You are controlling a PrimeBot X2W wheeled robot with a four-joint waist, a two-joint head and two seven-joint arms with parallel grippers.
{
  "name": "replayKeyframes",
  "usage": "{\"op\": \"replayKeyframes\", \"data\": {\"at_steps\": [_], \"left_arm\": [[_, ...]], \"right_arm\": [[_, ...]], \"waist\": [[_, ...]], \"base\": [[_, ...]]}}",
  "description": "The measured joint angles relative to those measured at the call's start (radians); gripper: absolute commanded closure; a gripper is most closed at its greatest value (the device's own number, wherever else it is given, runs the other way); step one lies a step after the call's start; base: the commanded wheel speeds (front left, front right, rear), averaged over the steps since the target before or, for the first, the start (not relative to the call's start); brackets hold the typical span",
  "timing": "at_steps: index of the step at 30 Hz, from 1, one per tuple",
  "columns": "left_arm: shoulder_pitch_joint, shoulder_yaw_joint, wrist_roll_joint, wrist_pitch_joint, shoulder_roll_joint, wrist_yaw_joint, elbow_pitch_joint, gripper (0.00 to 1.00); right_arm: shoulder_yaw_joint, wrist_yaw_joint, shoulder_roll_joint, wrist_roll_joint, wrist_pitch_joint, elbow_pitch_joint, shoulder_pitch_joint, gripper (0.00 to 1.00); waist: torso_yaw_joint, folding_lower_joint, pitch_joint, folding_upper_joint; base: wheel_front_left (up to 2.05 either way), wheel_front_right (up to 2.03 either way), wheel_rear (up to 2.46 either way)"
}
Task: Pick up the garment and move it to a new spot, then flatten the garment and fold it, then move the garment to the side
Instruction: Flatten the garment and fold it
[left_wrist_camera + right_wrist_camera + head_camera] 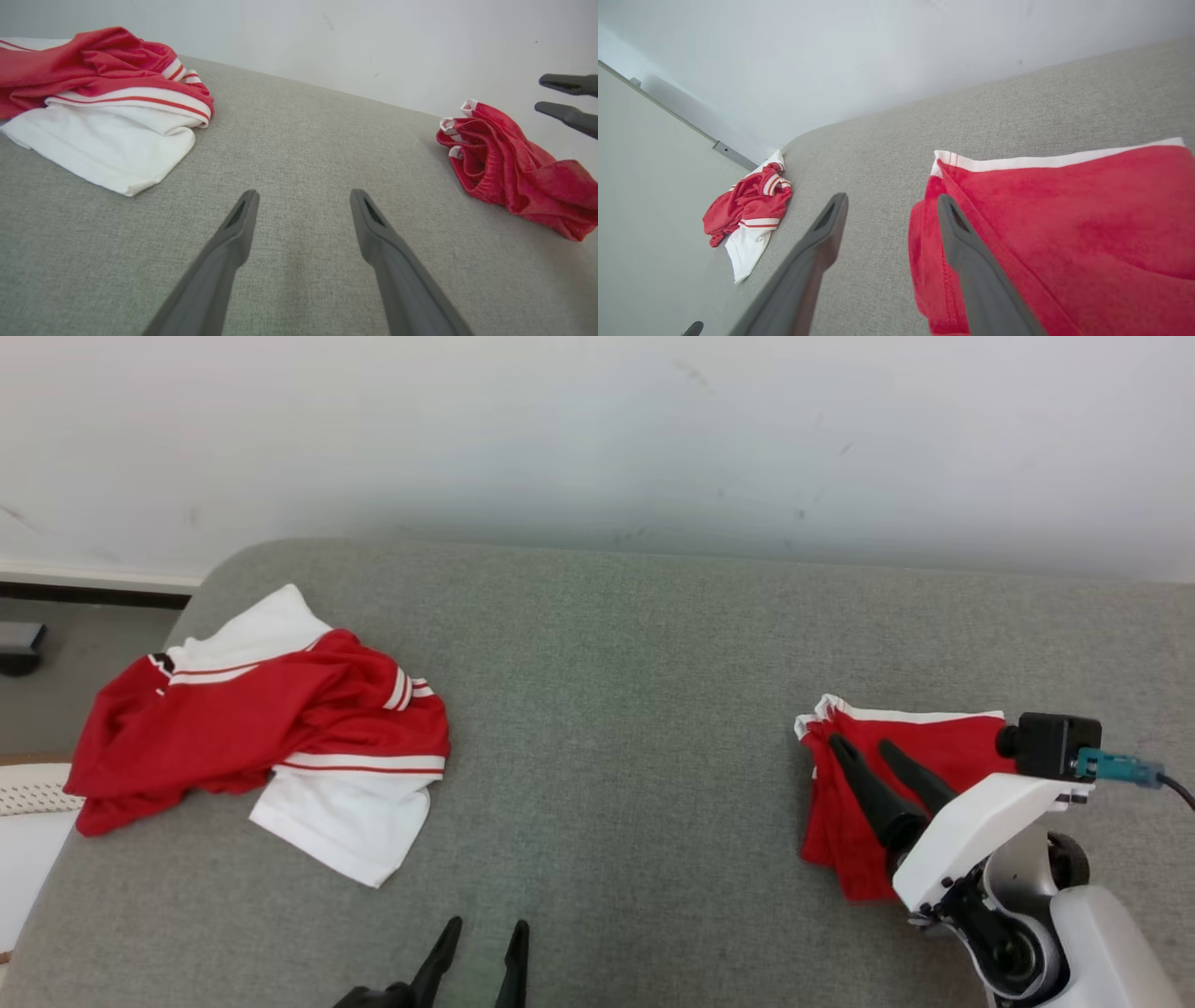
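The garment is red with a white edge and lies folded flat on the right of the grey fabric surface. My right gripper hovers just over the garment's left part, open, with nothing between its fingers. In the right wrist view the garment lies under the right finger of that gripper. My left gripper is open near the front edge, well clear of the cloth. In the left wrist view it stands over bare fabric, with the garment and the right gripper at the right.
A second garment, red and white with stripes, lies crumpled at the left end of the surface, also in the wrist views. A pale wall runs behind. The surface's rounded left edge drops to the floor.
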Motion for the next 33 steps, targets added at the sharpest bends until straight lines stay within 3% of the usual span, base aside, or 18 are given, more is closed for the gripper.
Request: {"op": "replayKeyframes", "data": {"at_steps": [3, 6, 13, 21, 27, 28, 29, 30, 31, 32, 33], "left_arm": [[0.013, 0.012, 0.007, 0.0, 0.0, 0.0, 0.002, 0.0], [0.03, 0.02, 0.009, 0.0, 0.0, 0.001, 0.001, 0.0], [0.075, 0.037, 0.01, 0.0, -0.001, 0.002, -0.007, 0.0], [0.121, 0.067, 0.017, 0.0, -0.001, 0.004, -0.039, 0.0], [0.128, 0.073, 0.017, 0.0, -0.001, 0.001, -0.048, 0.0], [0.128, 0.071, 0.018, 0.0, -0.001, 0.0, -0.048, 0.0], [0.127, 0.069, 0.018, 0.0, -0.001, -0.001, -0.047, 0.0], [0.126, 0.067, 0.018, 0.0, -0.001, -0.004, -0.046, 0.0], [0.124, 0.064, 0.019, 0.0, -0.001, -0.007, -0.046, 0.0], [0.121, 0.062, 0.019, 0.0, -0.001, -0.007, -0.045, 0.0], [0.119, 0.062, 0.019, 0.0, -0.001, -0.007, -0.044, 0.0]], "right_arm": [[0.029, 0.0, 0.002, 0.037, -0.051, -0.057, 0.037, 0.0], [0.048, 0.0, -0.002, 0.003, -0.099, -0.136, 0.083, 0.0], [0.041, 0.0, -0.133, -0.163, -0.254, -0.224, 0.219, 0.0], [-0.081, 0.0, -0.198, -0.279, -0.469, -0.154, 0.324, 0.0], [-0.094, 0.0, -0.199, -0.342, -0.563, -0.039, 0.327, 0.0], [-0.088, 0.0, -0.197, -0.348, -0.567, -0.016, 0.322, 0.13], [-0.081, 0.0, -0.192, -0.349, -0.572, 0.006, 0.316, 0.45], [-0.071, 0.0, -0.187, -0.353, -0.579, 0.027, 0.305, 0.45], [-0.064, 0.0, -0.181, -0.356, -0.581, 0.049, 0.29, 0.8], [-0.058, 0.0, -0.175, -0.363, -0.586, 0.072, 0.273, 1.0], [-0.045, 0.0, -0.171, -0.367, -0.588, 0.095, 0.255, 1.0]], "waist": [[-0.012, 0.0, -0.018, 0.0], [-0.025, 0.0, -0.039, 0.0], [-0.051, 0.0, -0.088, 0.0001], [-0.067, -0.0001, -0.119, 0.0001], [-0.064, -0.0001, -0.111, 0.0], [-0.061, -0.0001, -0.108, 0.0001], [-0.058, -0.0001, -0.105, 0.0001], [-0.053, 0.0, -0.102, 0.0001], [-0.049, -0.0001, -0.097, 0.0001], [-0.045, 0.0, -0.092, 0.0], [-0.04, -0.0001, -0.086, 0.0001]], "base": [[0.0, 0.0, 0.0], [0.0, 0.0, 0.0], [0.0, 0.0, 0.0], [0.0, 0.0, 0.0], [0.0, 0.0, 0.0], [0.0, 0.0, 0.0], [0.0, 0.0, 0.0], [0.0, 0.0, 0.0], [0.0, 0.0, 0.0], [0.0, 0.0, 0.0], [0.0, 0.0, 0.0]]}}
